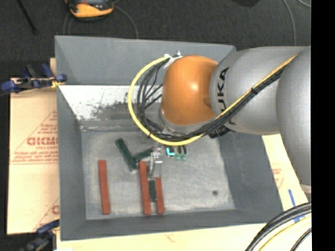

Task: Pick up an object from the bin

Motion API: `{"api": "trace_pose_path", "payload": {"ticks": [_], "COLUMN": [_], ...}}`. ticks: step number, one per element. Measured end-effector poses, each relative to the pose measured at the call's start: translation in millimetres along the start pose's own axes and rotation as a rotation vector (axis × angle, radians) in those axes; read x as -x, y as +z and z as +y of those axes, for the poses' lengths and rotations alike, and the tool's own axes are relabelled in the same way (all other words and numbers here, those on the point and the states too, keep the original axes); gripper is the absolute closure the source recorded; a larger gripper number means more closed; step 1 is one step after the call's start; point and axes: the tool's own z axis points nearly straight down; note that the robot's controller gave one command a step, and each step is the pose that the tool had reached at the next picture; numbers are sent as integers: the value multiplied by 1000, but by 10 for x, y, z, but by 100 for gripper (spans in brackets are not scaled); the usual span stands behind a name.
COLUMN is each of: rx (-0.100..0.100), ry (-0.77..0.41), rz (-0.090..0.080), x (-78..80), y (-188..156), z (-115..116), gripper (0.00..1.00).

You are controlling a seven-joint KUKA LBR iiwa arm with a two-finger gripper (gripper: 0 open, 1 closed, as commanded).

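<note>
Pincer (155, 163) hangs above paired red sticks (145, 192) near the bin's (70, 161) front wall. Wide or narrow: cannot tell.

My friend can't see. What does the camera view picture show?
A grey robot arm reaches into a grey metal bin, its gripper low over two red-brown sticks with a dark green stick between them. Another red-brown stick lies left; more green sticks lie farther back.

Black letters reading "UKA" run along the grey arm (222, 90), on the casing just beside its orange cover (188, 90), above and to the right of the gripper (155, 163). Red lettering is also legible on the cardboard left of the bin.
</note>
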Motion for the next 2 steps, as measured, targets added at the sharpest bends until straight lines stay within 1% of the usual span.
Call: {"api": "trace_pose_path", "payload": {"ticks": [1,2], "rx": [0,0], "ry": [2,2], "rz": [-5,-5], "x": [10,10], "y": [-29,-29], "z": [-5,-5], "gripper": [0,0]}}
